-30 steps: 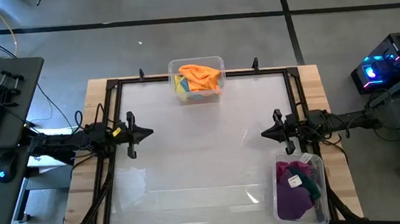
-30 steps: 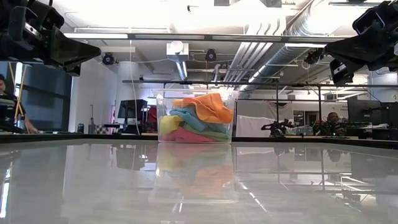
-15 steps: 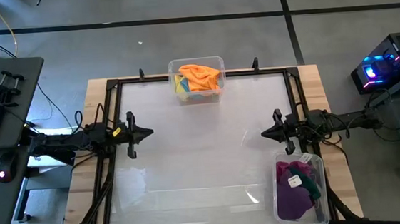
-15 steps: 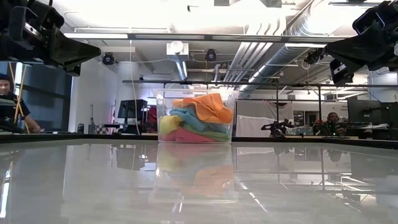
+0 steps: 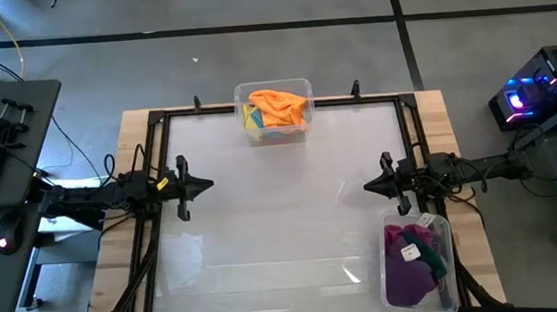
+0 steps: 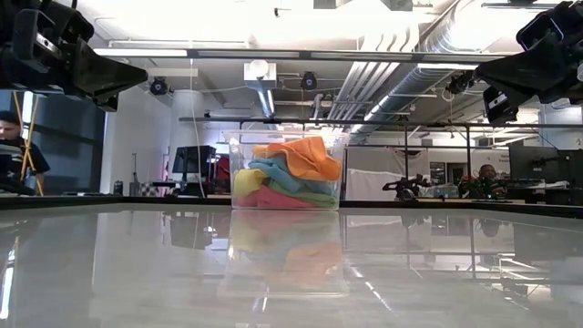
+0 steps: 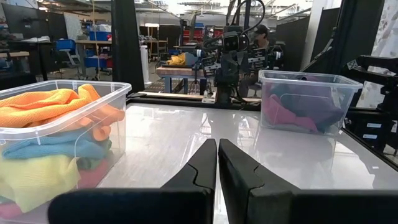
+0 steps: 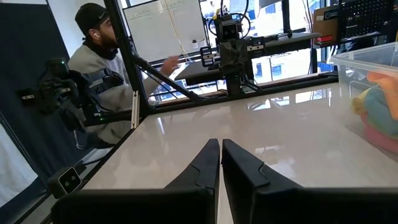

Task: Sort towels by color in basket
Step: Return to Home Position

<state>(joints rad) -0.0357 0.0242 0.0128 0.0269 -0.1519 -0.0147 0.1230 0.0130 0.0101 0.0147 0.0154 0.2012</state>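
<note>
Glossy white counter (image 5: 283,215), workshop behind; clear plastic bin (image 5: 299,86) holds an orange towel (image 5: 280,106); left gripper (image 5: 207,185) and right gripper (image 5: 367,185), fingers pressed together.

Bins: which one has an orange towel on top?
The bin at the far edge: an orange towel tops its pile. The other bin, by the right gripper, holds purple and magenta.

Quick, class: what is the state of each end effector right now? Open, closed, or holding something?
Left end effector: closed, holding nothing, above the left side of the table.
Right end effector: closed, holding nothing, above its right side.
</note>
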